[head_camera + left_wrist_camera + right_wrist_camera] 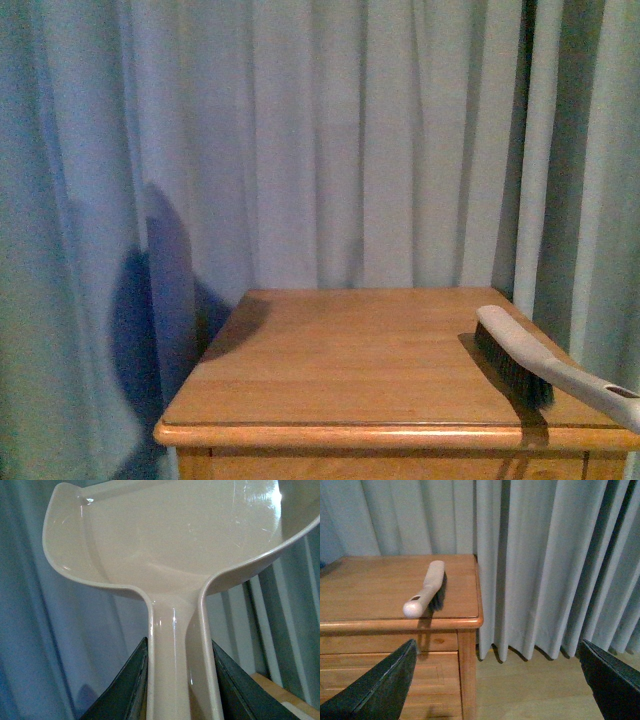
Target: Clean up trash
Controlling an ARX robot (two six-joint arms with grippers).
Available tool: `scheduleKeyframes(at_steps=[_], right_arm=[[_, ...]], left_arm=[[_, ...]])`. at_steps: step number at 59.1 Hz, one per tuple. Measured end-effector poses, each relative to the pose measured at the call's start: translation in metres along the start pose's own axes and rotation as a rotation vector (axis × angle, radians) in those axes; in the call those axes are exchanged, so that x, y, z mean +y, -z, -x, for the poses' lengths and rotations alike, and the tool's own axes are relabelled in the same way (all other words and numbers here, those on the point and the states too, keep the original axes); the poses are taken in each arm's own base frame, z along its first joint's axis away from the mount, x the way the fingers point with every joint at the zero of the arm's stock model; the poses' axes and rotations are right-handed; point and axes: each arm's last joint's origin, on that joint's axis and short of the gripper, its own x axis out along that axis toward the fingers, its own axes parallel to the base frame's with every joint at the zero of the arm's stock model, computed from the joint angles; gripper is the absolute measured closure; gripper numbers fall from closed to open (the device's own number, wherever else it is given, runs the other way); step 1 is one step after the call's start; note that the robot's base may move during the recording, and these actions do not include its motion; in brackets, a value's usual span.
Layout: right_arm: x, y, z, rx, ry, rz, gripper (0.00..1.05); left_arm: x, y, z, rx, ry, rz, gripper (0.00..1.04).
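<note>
Closest to you in the left wrist view, your left gripper (179, 650) is clamped on the handle of a cream dustpan (170, 535). A dark finger presses each side of the handle, and the pan's scoop fills the upper half of that frame.

In the right wrist view, your right gripper (497, 650) stands wide and holds nothing. Its 2 dark fingers (380, 685) sit in the lower corners of the frame, with wooden floor (530, 690) between them.

Further out, a hand brush (530, 360) with a pale handle and dark bristles lies on the wooden table (350, 350). In the front view it is at the lower right, by the table's right edge, its handle end reaching the right side of the frame. The rest of the tabletop in that view is bare wood.

Behind everything hangs a pale blue-grey curtain (350, 140).

The trash shows in none of the 3 views, so you cannot tell where it lies.
</note>
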Motion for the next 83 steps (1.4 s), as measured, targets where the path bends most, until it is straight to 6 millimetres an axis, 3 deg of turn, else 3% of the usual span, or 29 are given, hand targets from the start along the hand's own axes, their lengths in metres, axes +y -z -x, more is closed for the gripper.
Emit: scheduleKeyframes(at_steps=[11,23,38,43,49,61,71,76,83], right_arm=[[0.000,0.000,0.000,0.000,0.000,0.000,0.07],[0.000,0.000,0.000,0.000,0.000,0.000,0.07],[0.000,0.000,0.000,0.000,0.000,0.000,0.07],[-0.001,0.002,-0.003,0.052,0.119,0.035,0.07],[0.000,-0.006,-0.010,0.120,0.117,0.036,0.07],[0.009,-0.066,-0.047,0.207,-0.019,-0.007,0.07],[0.020,-0.110,-0.099,0.389,-0.083,-0.045,0.07],[0.025,-0.125,-0.128,0.458,-0.085,-0.051,0.07],[0.031,-0.122,-0.168,0.609,-0.084,-0.069,0.07]], left_arm=[[0.026,-0.008,0.062,-0.080,-0.050,-0.019,0.76],[0.034,-0.003,0.113,-0.116,-0.146,0.036,0.76],[0.032,0.017,0.132,-0.087,-0.224,0.107,0.76],[0.032,0.018,0.132,-0.085,-0.229,0.119,0.76],[0.032,0.017,0.133,-0.092,-0.224,0.122,0.76],[0.032,0.017,0.133,-0.092,-0.228,0.123,0.76],[0.032,0.017,0.133,-0.092,-0.226,0.123,0.76],[0.032,0.017,0.133,-0.092,-0.228,0.123,0.76],[0.032,0.017,0.133,-0.092,-0.228,0.123,0.76]])
